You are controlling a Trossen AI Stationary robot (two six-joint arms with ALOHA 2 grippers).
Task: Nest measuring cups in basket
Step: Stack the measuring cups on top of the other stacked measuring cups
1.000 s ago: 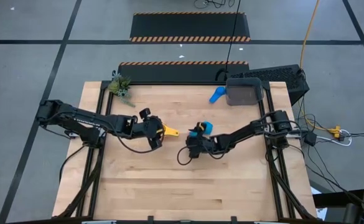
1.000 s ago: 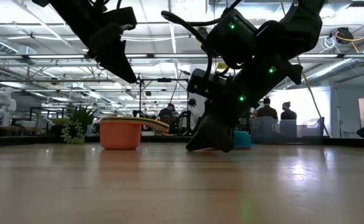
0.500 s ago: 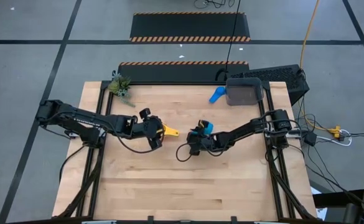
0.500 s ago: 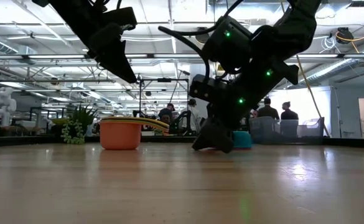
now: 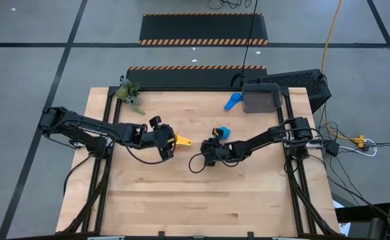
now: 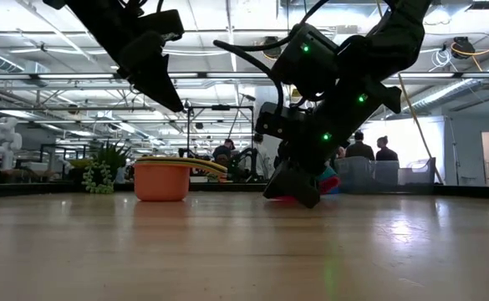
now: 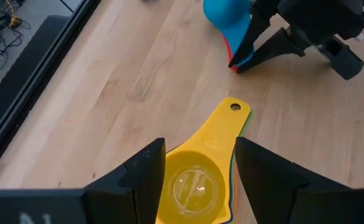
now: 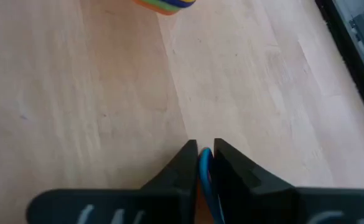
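Right tool (image 8: 201,163) pinching light blue cup (image 5: 222,132) handle mid-worktop (image 5: 181,193). Left tool (image 7: 197,171) spread above yellow-topped cup stack (image 7: 197,183), not touching.

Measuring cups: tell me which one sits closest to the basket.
The blue cup, lying right beside the basket at the table's far edge. The light blue cup is in the right gripper; the yellow-topped stack lies under the left gripper.

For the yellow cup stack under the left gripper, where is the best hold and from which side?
Probably the yellow handle, taken from above: it juts flat beyond the stack toward the right gripper. The left gripper stands open astride the bowl.
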